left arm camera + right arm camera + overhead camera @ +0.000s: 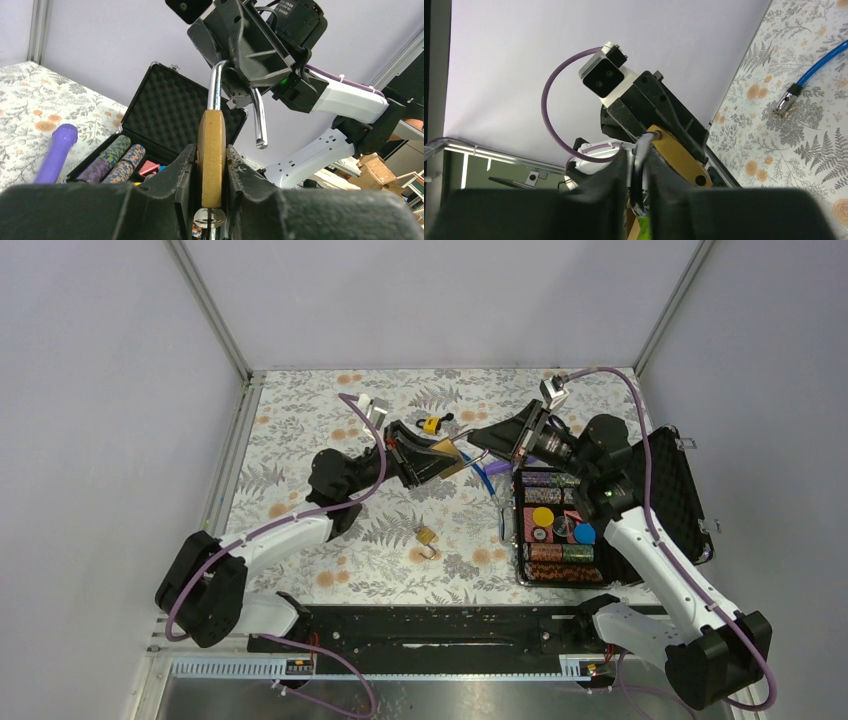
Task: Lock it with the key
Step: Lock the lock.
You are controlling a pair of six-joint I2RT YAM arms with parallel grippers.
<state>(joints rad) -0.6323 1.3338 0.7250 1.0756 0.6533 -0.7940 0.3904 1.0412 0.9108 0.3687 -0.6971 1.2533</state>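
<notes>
Item: brass padlock (212, 135), held aloft over the far middle of the table (300, 420), long axis running left to right between the arms. Left gripper (211, 155) pinches its body. Right gripper (240, 75) pinches the shackle (215, 85), whose free leg hangs outside the body. Probable key (210, 218) in the underside. Right: open case (672, 490), holding chip stacks (560, 552) and coloured discs.

Top view overhead, looking down; wrist views close-up, facing each other, sharing padlock (212, 150).
</notes>
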